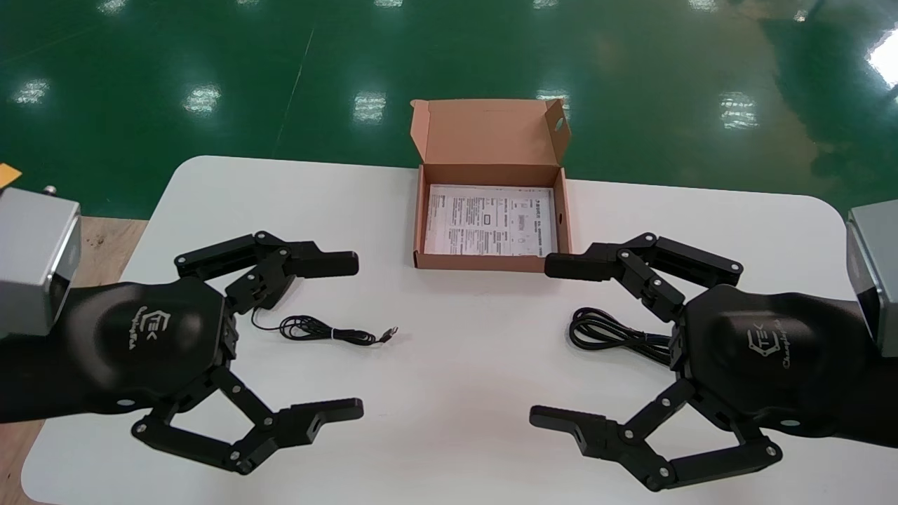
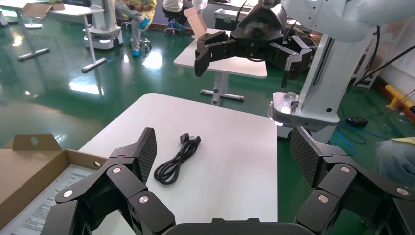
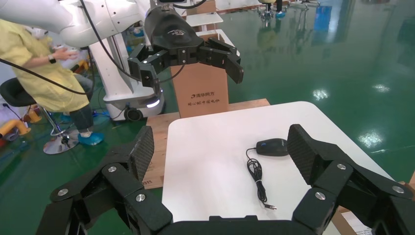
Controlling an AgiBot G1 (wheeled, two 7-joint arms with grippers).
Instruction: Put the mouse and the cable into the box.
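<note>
Black pincers are seen nearest, held high over the white bench (image 1: 449, 393): the left pincer (image 1: 354, 337) on the left and the right pincer (image 1: 544, 341) on the right, each with its jaws spread wide and nothing gripped. Just beyond the left pincer the mouse cord (image 1: 330, 330) is laid in a loose bundle, its plug pointed toward the bench's middle. The mouse (image 3: 272, 146) itself is covered by that pincer in the head view and is made out only from the right wrist view, lying on the bench at the cord's end. The cable (image 1: 603, 330), coiled, is found beside the right pincer, partly hidden under its linkage. Farther back, the box (image 1: 484, 261) is stood open near the bench's far edge, lid raised, with a printed leaflet (image 1: 487, 219) laid flat inside.

Neither thing has been put in yet, so the first pick is judged to be in hand. A descent of the left pincer over the mouse would be called for next, with the trailing cord to be minded. The leaflet's print cannot be read.
</note>
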